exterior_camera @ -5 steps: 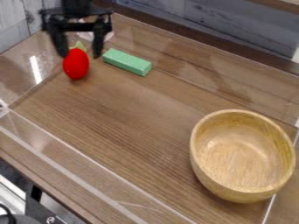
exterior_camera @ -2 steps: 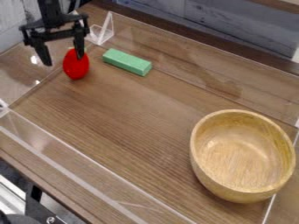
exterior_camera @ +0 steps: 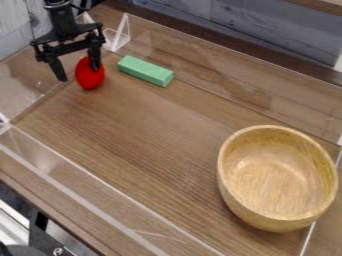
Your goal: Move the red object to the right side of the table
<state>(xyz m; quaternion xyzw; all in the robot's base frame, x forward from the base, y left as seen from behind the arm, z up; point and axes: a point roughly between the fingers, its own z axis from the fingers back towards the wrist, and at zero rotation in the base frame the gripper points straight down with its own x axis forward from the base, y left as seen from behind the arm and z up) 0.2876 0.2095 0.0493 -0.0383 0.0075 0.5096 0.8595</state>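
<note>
i see gripper [exterior_camera: 75, 60] spread wide, pointing down at red object [exterior_camera: 90, 74], far-left corner of table [exterior_camera: 147, 140], close to clear acrylic wall [exterior_camera: 27, 75]. green block [exterior_camera: 146, 71] just beside it on right. wide bare wood grain runs to wooden bowl [exterior_camera: 278, 177] at near right edge. grey plank wall [exterior_camera: 254, 25] behind.

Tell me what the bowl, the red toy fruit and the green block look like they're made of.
Bowl: light wood, matte, faint grain showing. Red toy fruit: probably felt or plush, matte with no highlight. Green block: uniform matte colour, maybe foam or painted wood; cannot tell.
</note>
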